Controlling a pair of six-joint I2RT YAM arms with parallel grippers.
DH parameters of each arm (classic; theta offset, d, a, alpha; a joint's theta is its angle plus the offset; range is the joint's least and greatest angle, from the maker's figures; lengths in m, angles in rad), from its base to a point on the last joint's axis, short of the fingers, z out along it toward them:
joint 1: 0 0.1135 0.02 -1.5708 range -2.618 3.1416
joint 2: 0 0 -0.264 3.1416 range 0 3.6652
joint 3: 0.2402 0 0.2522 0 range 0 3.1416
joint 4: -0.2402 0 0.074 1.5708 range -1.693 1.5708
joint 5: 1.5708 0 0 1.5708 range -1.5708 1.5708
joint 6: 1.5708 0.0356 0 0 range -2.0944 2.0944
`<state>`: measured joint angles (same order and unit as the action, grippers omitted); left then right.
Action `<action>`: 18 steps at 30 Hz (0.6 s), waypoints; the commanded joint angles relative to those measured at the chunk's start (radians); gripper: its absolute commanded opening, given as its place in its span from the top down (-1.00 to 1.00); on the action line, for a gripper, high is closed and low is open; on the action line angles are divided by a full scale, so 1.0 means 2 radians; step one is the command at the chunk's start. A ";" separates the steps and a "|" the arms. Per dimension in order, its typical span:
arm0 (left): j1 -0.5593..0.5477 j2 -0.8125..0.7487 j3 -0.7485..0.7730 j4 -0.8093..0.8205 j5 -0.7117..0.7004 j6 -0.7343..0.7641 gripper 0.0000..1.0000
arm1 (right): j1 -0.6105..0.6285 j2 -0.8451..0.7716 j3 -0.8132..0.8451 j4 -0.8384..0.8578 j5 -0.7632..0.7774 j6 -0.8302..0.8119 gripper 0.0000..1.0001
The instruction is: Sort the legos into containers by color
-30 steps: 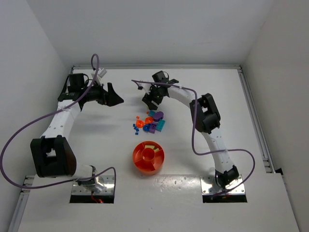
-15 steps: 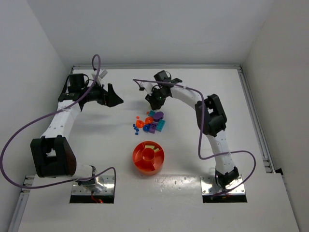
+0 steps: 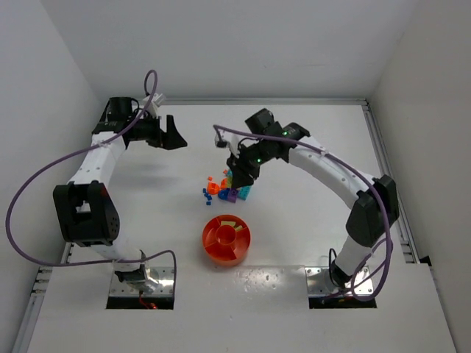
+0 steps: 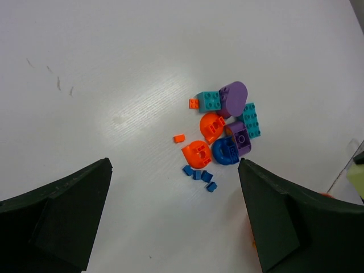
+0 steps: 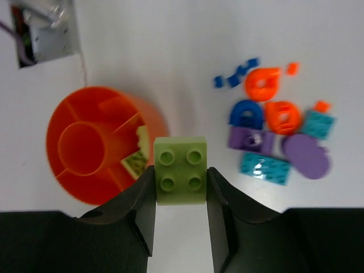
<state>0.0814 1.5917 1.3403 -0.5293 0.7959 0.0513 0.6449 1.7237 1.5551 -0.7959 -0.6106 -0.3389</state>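
Note:
My right gripper [image 5: 181, 173] is shut on a yellow-green four-stud brick [image 5: 181, 165] and holds it in the air between the round orange-red divided tray [image 5: 68, 187] and the pile of legos [image 5: 273, 125]. In the top view the right gripper [image 3: 240, 175] hovers over the pile [image 3: 224, 187], behind the tray [image 3: 213, 246]. Yellow-green bricks [image 5: 136, 153] lie in one wedge of the tray. The pile holds orange, blue, purple and teal pieces. My left gripper [image 3: 173, 136] is open and empty, up and left of the pile [image 4: 222, 131].
Several tiny blue bricks [image 4: 200, 176] and small orange bits [image 4: 180, 138] lie loose at the pile's edge. The arms' base plates [image 3: 141, 283] sit at the near table edge. A metal rail [image 3: 390, 184] runs along the right side.
The right arm has swung from the far side of the pile to above it, toward the tray, carrying the yellow-green brick. The left gripper has shifted slightly away.

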 commanded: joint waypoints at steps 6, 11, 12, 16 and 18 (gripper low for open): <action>-0.013 -0.018 -0.009 -0.034 -0.009 -0.016 -1.00 | 0.066 -0.011 -0.063 -0.045 -0.005 -0.038 0.81; -0.013 -0.043 -0.033 -0.041 0.009 0.013 -1.00 | 0.092 -0.006 -0.073 -0.045 0.005 -0.048 0.81; -0.013 -0.043 -0.039 -0.041 0.009 0.017 -1.00 | 0.092 -0.006 -0.073 -0.045 0.005 -0.053 0.81; -0.013 -0.063 -0.048 -0.041 -0.014 0.028 -1.00 | 0.113 0.005 -0.073 -0.045 0.015 -0.058 0.78; -0.013 -0.063 -0.048 -0.041 -0.024 0.028 -1.00 | 0.119 0.009 -0.073 -0.049 0.015 -0.063 0.72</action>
<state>0.0597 1.5097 1.2488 -0.6155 0.7681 0.0826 0.8639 1.7313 1.4063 -0.8932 -0.5800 -0.4282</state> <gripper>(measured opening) 0.997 0.360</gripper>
